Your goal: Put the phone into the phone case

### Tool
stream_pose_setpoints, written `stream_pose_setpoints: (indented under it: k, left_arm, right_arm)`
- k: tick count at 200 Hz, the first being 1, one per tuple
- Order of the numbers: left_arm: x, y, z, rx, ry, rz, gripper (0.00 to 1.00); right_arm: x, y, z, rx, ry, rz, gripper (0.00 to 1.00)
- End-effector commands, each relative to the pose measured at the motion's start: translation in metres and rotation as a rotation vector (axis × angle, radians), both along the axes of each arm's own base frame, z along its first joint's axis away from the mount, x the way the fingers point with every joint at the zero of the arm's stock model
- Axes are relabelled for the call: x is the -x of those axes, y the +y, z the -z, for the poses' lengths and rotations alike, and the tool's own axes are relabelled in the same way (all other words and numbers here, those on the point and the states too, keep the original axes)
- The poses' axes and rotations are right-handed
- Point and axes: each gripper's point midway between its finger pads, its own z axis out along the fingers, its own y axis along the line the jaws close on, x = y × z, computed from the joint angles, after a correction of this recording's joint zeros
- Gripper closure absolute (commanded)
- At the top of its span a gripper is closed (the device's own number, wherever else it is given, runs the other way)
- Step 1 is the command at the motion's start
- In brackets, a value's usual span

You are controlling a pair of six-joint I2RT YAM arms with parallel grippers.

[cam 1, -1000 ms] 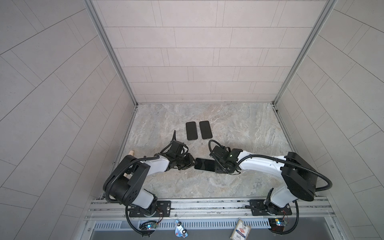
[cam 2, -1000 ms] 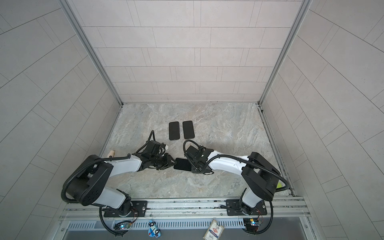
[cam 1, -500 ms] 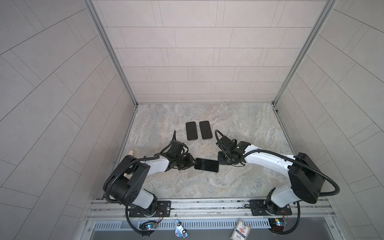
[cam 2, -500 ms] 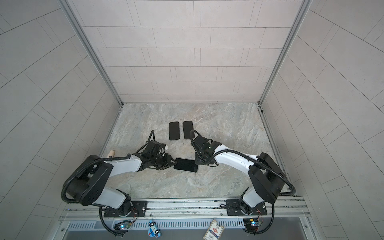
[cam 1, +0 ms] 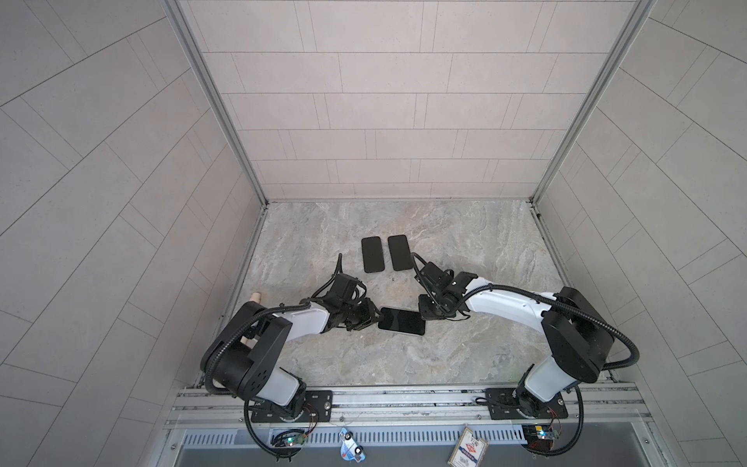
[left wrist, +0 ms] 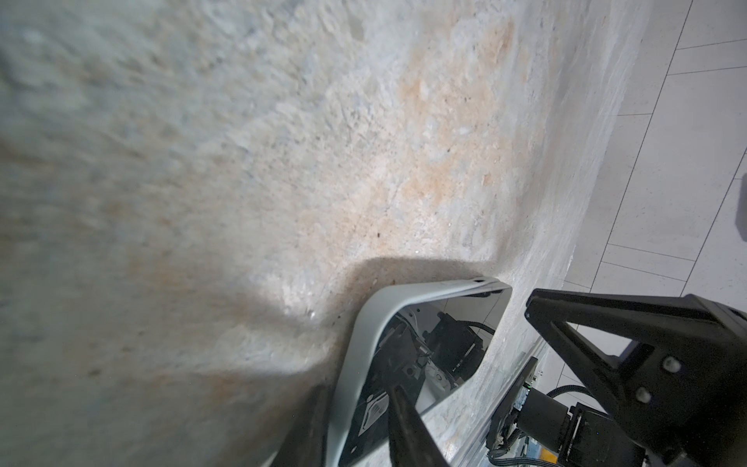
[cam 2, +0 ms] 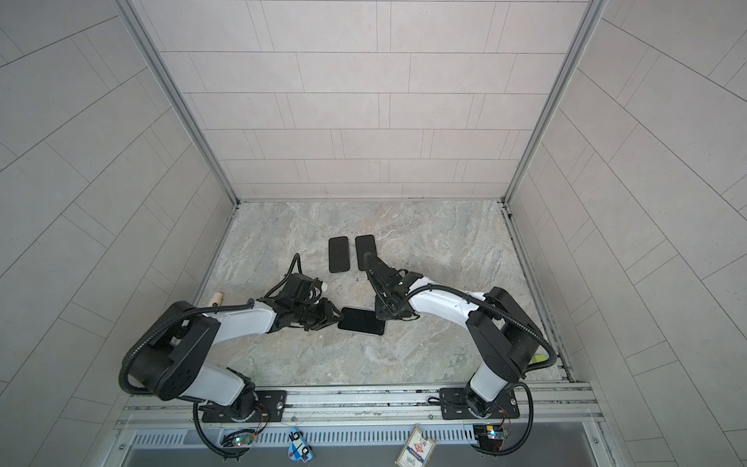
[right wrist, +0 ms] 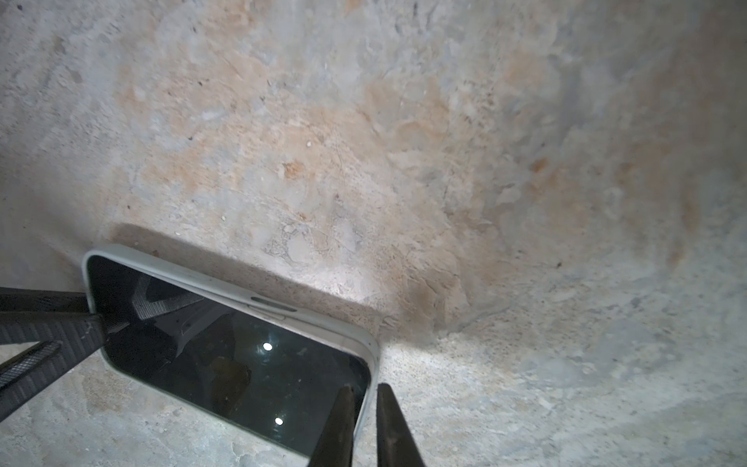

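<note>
The phone (cam 1: 402, 321) lies flat, dark glossy screen up, in the front middle of the stone floor in both top views. A pale grey phone case (right wrist: 226, 283) rims it. My left gripper (cam 1: 379, 319) is shut on its left end, with one finger over the screen (left wrist: 408, 428) and one under the case. My right gripper (cam 1: 424, 315) is at the right end. In the right wrist view its fingers (right wrist: 394, 428) stand close together astride the case rim, one on the glass and one outside. The left gripper's fingers (right wrist: 48, 323) show at the far end.
Two flat black rectangles (cam 1: 372, 254) (cam 1: 400, 252) lie side by side behind the grippers. A small wooden peg (cam 1: 255, 298) rests at the floor's left edge. Tiled walls close in three sides, and a metal rail (cam 1: 404, 394) runs along the front.
My right gripper pulled back from the phone toward the black rectangles, then came back to the phone's right end. The left gripper and the phone stayed put.
</note>
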Motion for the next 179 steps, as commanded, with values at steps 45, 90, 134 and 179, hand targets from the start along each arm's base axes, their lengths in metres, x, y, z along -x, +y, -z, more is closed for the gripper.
stream_pose_setpoints:
  k: [45,90,134,179]
  left_arm:
    - [-0.003,-0.005,-0.004,0.008,-0.009,0.015,0.68]
    - [-0.003,-0.005,-0.004,0.008,-0.009,0.015,0.68]
    - [-0.003,-0.005,-0.004,0.007,-0.010,0.014,0.68]
    - [-0.003,-0.005,-0.004,0.008,-0.008,0.013,0.68]
  right_arm:
    - [0.001,-0.004,0.007,0.018,0.007,-0.001,0.85]
    - [0.003,-0.006,0.015,0.033,0.026,0.005,0.85]
    - [0.005,-0.007,0.022,0.039,0.039,0.010,0.86]
    - [0.006,-0.008,0.025,0.044,0.043,0.016,0.86]
